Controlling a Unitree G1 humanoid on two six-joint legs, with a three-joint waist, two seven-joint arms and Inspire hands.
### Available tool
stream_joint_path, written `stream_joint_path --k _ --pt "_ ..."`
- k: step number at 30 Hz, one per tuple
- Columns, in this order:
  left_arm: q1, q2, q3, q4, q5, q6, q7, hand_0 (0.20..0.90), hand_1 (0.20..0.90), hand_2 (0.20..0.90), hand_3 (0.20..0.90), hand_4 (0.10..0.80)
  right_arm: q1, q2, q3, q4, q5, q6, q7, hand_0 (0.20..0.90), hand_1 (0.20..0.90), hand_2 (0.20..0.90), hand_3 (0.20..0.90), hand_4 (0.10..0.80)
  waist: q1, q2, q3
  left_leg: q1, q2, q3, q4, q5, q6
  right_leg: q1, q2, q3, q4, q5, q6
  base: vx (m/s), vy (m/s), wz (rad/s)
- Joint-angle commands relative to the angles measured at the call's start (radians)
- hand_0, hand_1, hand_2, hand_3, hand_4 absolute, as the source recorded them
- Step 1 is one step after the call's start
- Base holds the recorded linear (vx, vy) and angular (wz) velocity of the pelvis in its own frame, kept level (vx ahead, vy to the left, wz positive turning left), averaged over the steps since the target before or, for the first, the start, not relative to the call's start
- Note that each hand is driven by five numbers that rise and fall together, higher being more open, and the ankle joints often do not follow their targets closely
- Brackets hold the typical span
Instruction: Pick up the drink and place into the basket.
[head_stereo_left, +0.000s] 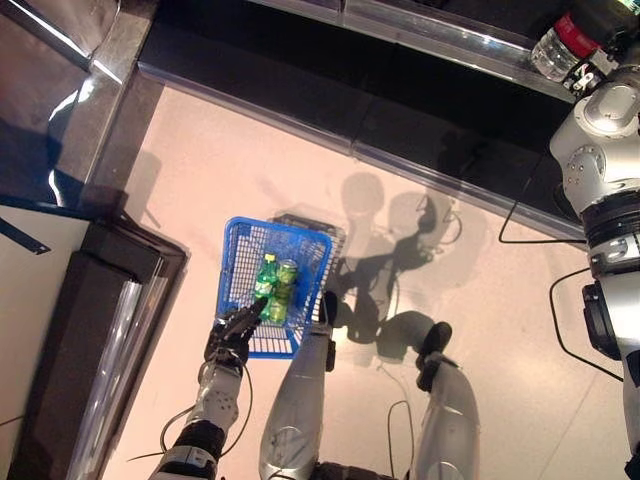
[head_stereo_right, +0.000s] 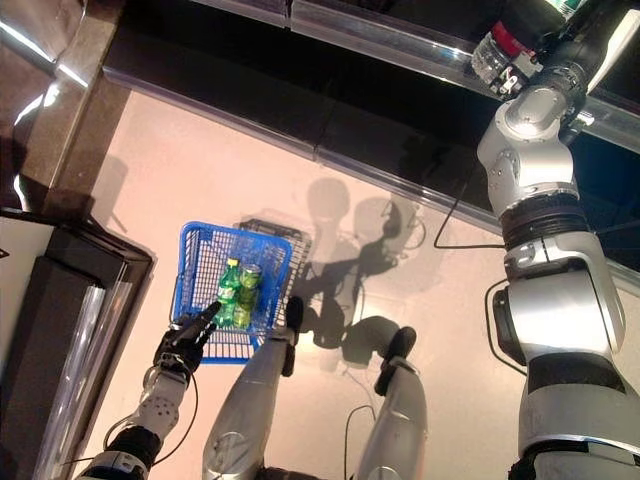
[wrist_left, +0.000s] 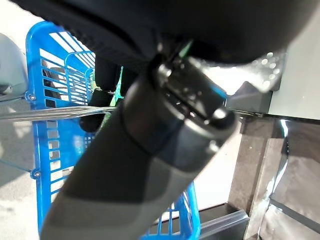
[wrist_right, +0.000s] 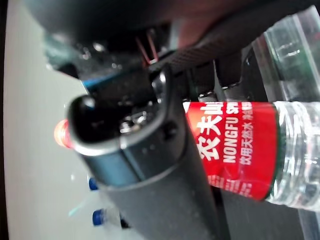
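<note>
A clear water bottle with a red label (head_stereo_left: 558, 42) is at the shelf at the upper right, and it also shows in the right eye view (head_stereo_right: 496, 47). My right hand (head_stereo_right: 545, 35) is closing on it. In the right wrist view my thumb (wrist_right: 145, 165) lies across the label of the bottle (wrist_right: 240, 150) and my fingers curl behind it. My left hand (head_stereo_left: 232, 338) is shut on the thin wire handles (wrist_left: 50, 112) of the blue basket (head_stereo_left: 232, 262), which hangs low at the left above the floor. Green drinks (head_stereo_left: 275, 285) lie in the basket.
A dark shelf with a shiny metal rail (head_stereo_left: 440, 40) runs across the top. A dark cabinet with a glass front (head_stereo_left: 90, 330) stands at the left, close beside the basket. Pale floor lies between them.
</note>
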Motion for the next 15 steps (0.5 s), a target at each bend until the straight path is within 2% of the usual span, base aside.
stream_joint_path --k 1,6,10,15 --pt "0.166 0.142 -0.004 -0.044 0.002 -0.068 -0.068 0.3 0.3 0.3 0.2 0.1 -0.072 -0.114 -0.024 -0.307 -0.072 -0.174 0.053 0.3 0.3 0.3 0.2 0.1 -0.004 -0.009 -0.019 0.06 -0.007 -0.023 0.023 -0.02 0.017 0.087 0.031 -0.013 0.053 -0.062 -0.073 -0.023 0.042 0.01" --pt "0.17 0.118 -0.012 -0.129 0.031 -0.082 -0.169 0.3 0.3 0.3 0.2 0.1 0.127 -0.055 -0.134 -0.546 -0.069 -0.12 0.137 0.3 0.3 0.3 0.2 0.1 -0.027 -0.015 -0.019 0.12 -0.002 -0.016 0.024 -0.016 0.011 0.155 0.034 -0.011 0.052 -0.076 -0.082 0.018 0.039 -0.05" --pt "0.197 0.127 -0.047 -0.263 0.039 -0.09 -0.224 0.3 0.3 0.3 0.2 0.1 0.306 0.026 -0.21 -0.701 -0.032 -0.129 0.211 0.3 0.3 0.3 0.2 0.1 -0.036 -0.018 -0.019 0.155 0.002 -0.018 0.03 -0.01 0.009 0.206 0.041 -0.01 0.043 -0.08 -0.091 0.038 0.022 -0.02" --pt "0.233 0.137 -0.078 -0.49 0.007 -0.051 -0.244 0.3 0.3 0.3 0.2 0.1 0.46 0.133 -0.213 -0.853 -0.065 -0.131 0.29 0.3 0.3 0.3 0.2 0.1 -0.039 -0.018 -0.02 0.194 0.004 -0.022 0.013 0.004 0.006 0.26 0.047 -0.012 0.021 -0.078 -0.095 0.035 0.029 0.0"
